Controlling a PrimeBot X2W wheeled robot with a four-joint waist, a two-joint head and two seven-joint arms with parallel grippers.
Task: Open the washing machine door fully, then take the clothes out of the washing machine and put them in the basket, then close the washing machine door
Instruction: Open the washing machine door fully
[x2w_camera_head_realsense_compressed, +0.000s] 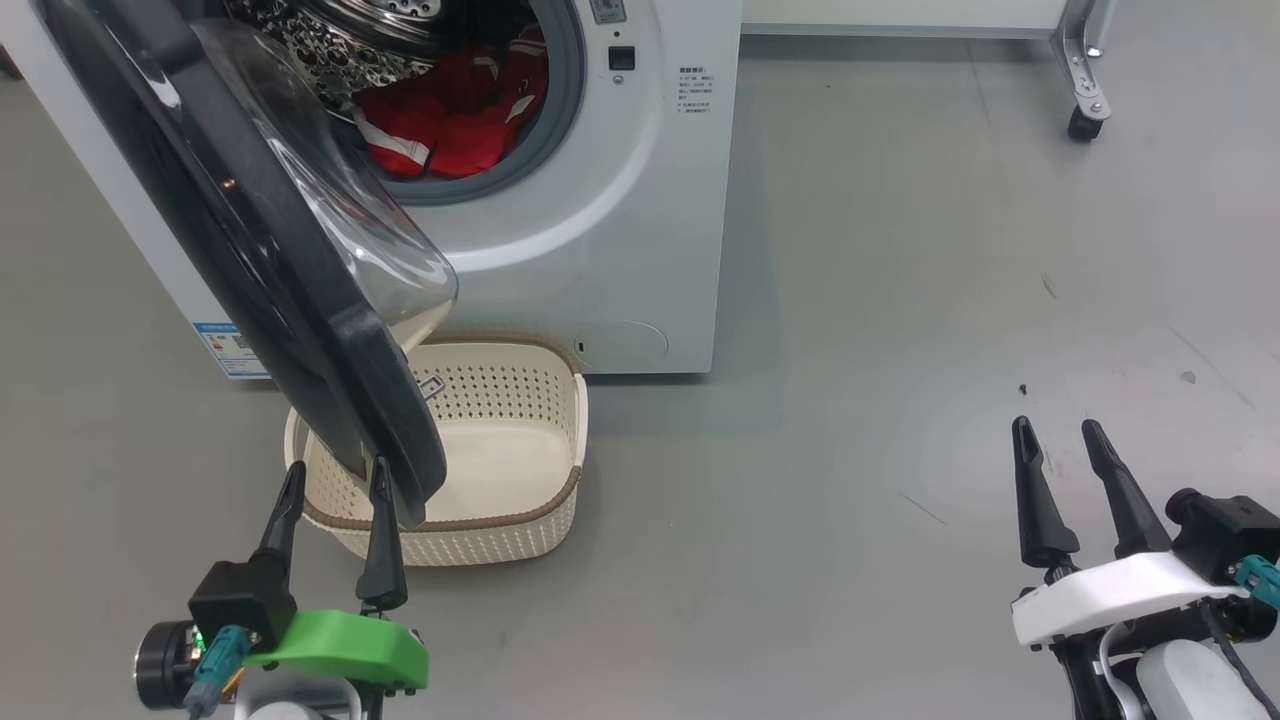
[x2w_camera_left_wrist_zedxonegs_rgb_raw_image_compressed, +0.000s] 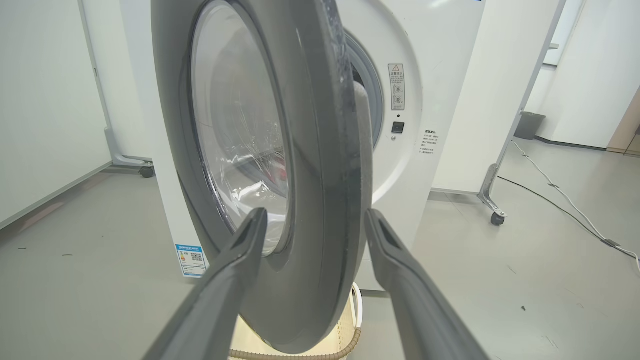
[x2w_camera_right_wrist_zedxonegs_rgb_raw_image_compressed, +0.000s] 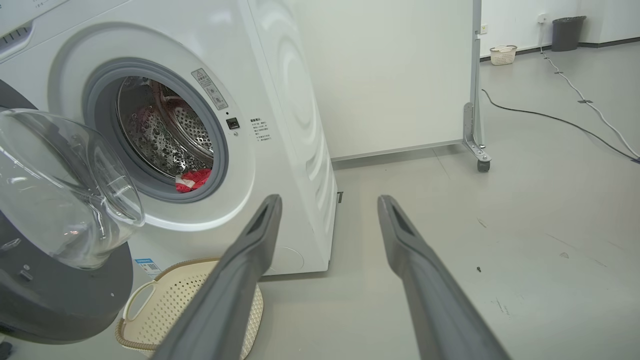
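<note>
**Head view.** The machine has a blue label at its lower corner and a small printed notice beside its opening, both too small to read. The door stands part open, its lower rim over the basket on the floor at the machine's front. Red clothes lie in the drum. The left gripper, fingers spread, sits at the door's lower edge. The right gripper, spread and empty, is over bare floor well right of the machine.

**Left wrist view.** The door's rim stands between the spread fingers; I cannot tell whether they touch it. A warning-triangle sticker sits beside the machine's opening. A cable and a bin lie right of the machine.

**Right wrist view.** Open floor spreads right of the machine, bounded by a panel's caster.
</note>
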